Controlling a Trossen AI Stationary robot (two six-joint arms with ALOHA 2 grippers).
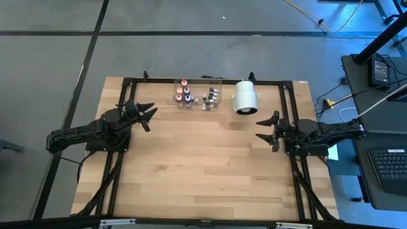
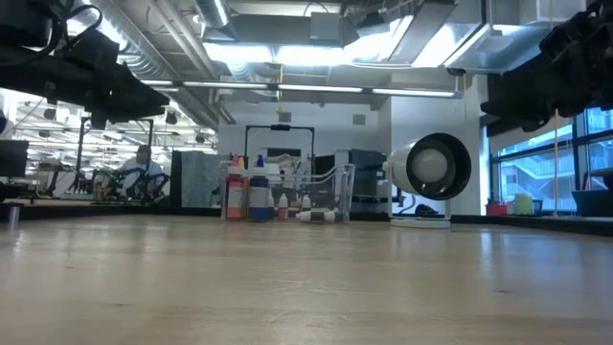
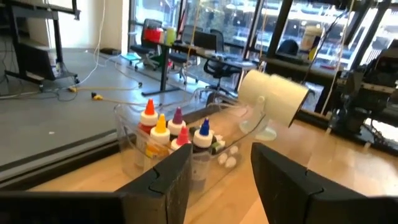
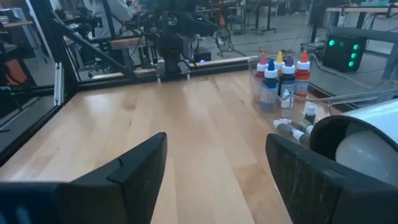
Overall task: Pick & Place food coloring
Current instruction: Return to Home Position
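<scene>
High view, looking straight down: the food coloring bottles (image 1: 184, 94) stand clustered inside a clear bin (image 1: 219, 83) at the far middle edge of a pale wooden table (image 1: 203, 172), with smaller vials lying next to them in the same bin. A white cylinder (image 1: 245, 97) is held sideways on a stand just beside the bin. The left gripper (image 1: 150, 117) hovers over the table's left side and the right gripper (image 1: 259, 130) over its right side, both apart from the bin. From this layout, the sorting looks finished and the arms look parked out of the way. Low view, level with the tabletop: bare wood runs out to the bin and the cylinder. Behind them is a bright workshop with ceiling ducts, tall windows and a seated person (image 2: 142, 165) far off. Left wrist view: that arm's two dark fingers (image 3: 168, 180) stand apart with nothing between them, aimed toward the bin, where red, yellow, purple and blue caps show. Right wrist view: its fingers (image 4: 140, 171) are spread wide and also empty, above bare wood, with the bottles and the cylinder's end beyond them.
</scene>
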